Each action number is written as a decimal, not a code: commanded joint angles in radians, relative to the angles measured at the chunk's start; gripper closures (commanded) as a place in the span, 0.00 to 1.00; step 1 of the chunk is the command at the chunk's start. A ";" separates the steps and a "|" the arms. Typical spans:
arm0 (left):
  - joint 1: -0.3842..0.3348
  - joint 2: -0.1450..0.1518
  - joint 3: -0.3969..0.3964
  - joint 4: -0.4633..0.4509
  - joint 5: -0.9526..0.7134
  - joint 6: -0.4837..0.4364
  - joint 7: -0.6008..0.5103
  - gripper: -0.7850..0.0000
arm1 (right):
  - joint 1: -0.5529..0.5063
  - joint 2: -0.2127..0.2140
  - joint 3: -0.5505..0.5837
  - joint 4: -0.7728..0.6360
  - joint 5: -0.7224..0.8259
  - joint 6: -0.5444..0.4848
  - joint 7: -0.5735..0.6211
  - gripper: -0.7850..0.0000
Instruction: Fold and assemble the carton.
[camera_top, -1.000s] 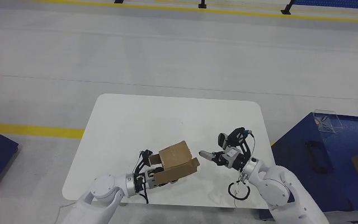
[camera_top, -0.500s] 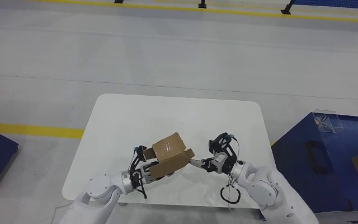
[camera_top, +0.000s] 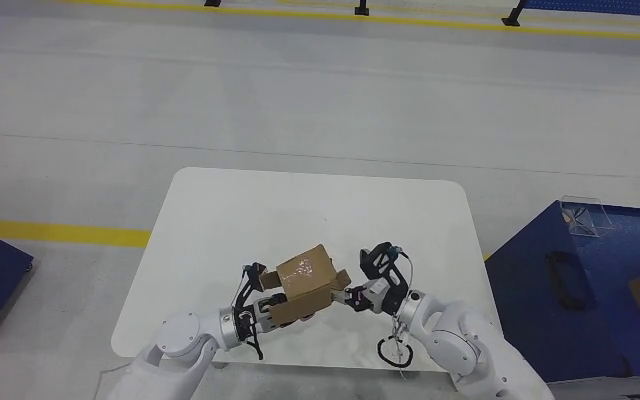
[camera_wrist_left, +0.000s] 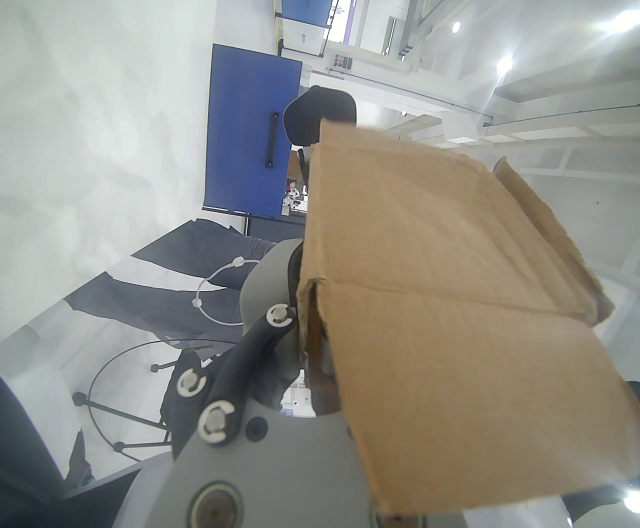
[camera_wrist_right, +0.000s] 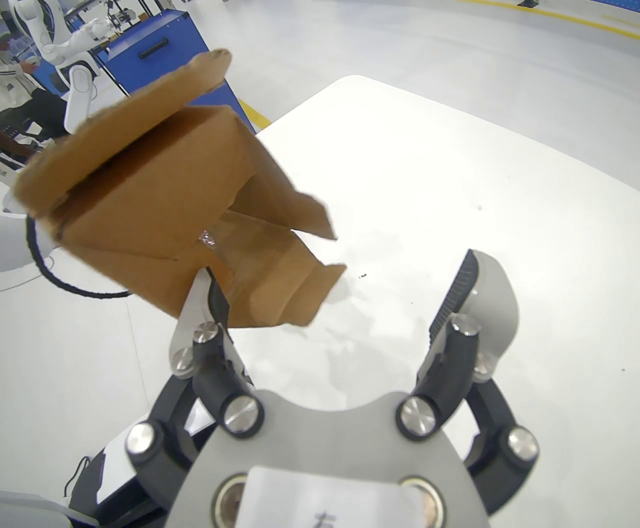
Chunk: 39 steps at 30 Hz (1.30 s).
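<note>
Top view: logged the carton (camera_top: 305, 283) held off the desk (camera_top: 300, 205), above its 6 o'clock edge, between the two arms. Placed the left gripper (camera_top: 268, 300) at 8 o'clock of the carton and the right gripper (camera_top: 360, 278) at 4 o'clock, up against the open end. Left wrist view: saw the carton (camera_wrist_left: 440, 300) tight against the left gripper (camera_wrist_left: 300, 320), with one dark finger pressed at a creased corner. Judged the fingers clamped narrow on a cardboard wall, though the second finger is hidden behind the panel. Right wrist view: recorded the right gripper (camera_wrist_right: 334, 292) with fingers spread wide and holding nothing. Noted one fingertip touching the lower edge of the carton (camera_wrist_right: 145, 200), the other apart over bare desk (camera_wrist_right: 450, 165). Looked into the open end: walls squared up into a tube, flaps splayed outward, none tucked. Judged progress partial: body erected, this end unfolded; cannot tell for the far end. Left to do: fold the flaps in and close the end.
</note>
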 joint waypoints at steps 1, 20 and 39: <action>0.001 0.000 -0.001 0.000 -0.001 0.000 -0.001 1.00 | -0.003 0.000 0.009 -0.001 0.003 0.000 -0.005 0.00; 0.017 -0.004 0.031 -0.025 0.068 -0.043 0.049 1.00 | 0.075 -0.040 -0.101 0.038 -0.387 0.319 -0.147 0.00; 0.022 -0.008 0.021 -0.015 0.001 -0.032 0.072 1.00 | 0.034 -0.065 -0.149 0.001 -0.458 0.293 -0.119 0.00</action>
